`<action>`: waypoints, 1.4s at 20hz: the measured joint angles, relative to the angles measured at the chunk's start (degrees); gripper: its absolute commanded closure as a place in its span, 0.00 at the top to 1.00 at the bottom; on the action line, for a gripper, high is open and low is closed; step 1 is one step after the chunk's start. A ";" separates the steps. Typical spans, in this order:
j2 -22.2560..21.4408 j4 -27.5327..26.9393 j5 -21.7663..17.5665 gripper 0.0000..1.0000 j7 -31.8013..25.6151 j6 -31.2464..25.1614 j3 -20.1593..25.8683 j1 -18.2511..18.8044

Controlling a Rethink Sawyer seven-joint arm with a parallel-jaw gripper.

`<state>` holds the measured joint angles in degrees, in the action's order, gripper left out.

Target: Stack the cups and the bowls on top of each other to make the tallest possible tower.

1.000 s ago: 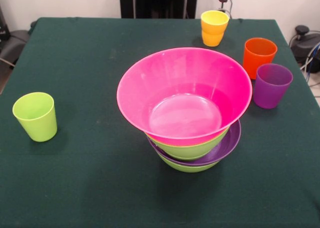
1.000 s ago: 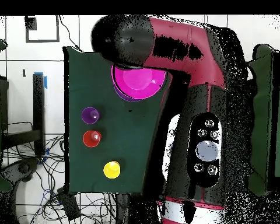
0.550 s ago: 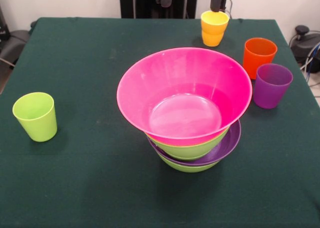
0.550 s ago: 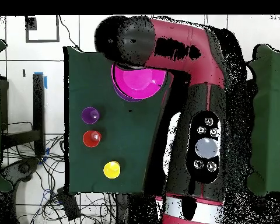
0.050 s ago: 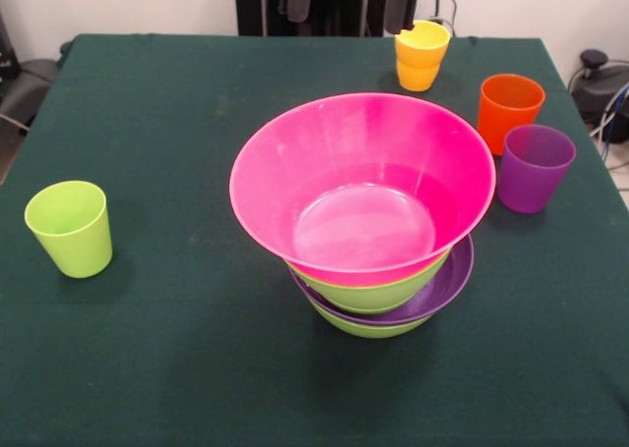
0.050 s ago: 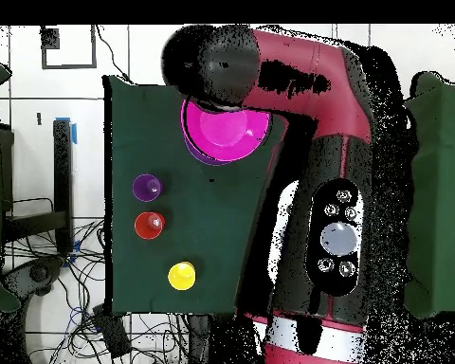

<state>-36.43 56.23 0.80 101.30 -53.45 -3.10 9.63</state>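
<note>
Your gripper (image 5: 344, 0) only shows as dark finger tips hanging at the top edge of the front view, one (image 5: 401, 5) just beside the yellow-orange cup (image 5: 422, 54), the other off to its left. They stand clearly apart with nothing between them, so read it as spread and empty. It touches no cup or bowl.

In the overhead view the arm (image 6: 312, 180) covers the right side of the table and its dark head sits over the edge of the pink bowl (image 6: 225, 133); the fingers themselves are hidden there.

The tower (image 5: 369, 221) stands mid-table on the green cloth (image 5: 177, 349). From the top: wide pink bowl (image 5: 362, 187), then a lime green bowl (image 5: 373, 292), then the shallow purple bowl (image 5: 447, 285), then another lime green bowl (image 5: 366, 326) at the bottom. The pink bowl is upright and empty. The purple one pokes out toward the right of the front view.

Cups are all upright, open side up, all apart from the tower:
- yellow-orange cup at the far edge, right of centre
- orange cup (image 5: 509, 111) near the right edge
- purple cup (image 5: 534, 167) just beside the orange one, nearer the camera; can't tell if they touch
- lime green cup (image 5: 70, 228) alone at the left, well apart from everything
</note>
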 measured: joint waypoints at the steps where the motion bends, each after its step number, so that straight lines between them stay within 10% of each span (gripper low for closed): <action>1: 0.00 0.00 0.01 1.00 0.00 0.00 -0.09 0.00; 28: 0.18 -1.92 1.10 1.00 0.00 -0.01 0.33 4.95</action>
<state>-36.25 54.31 1.90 101.30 -53.46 -2.77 14.57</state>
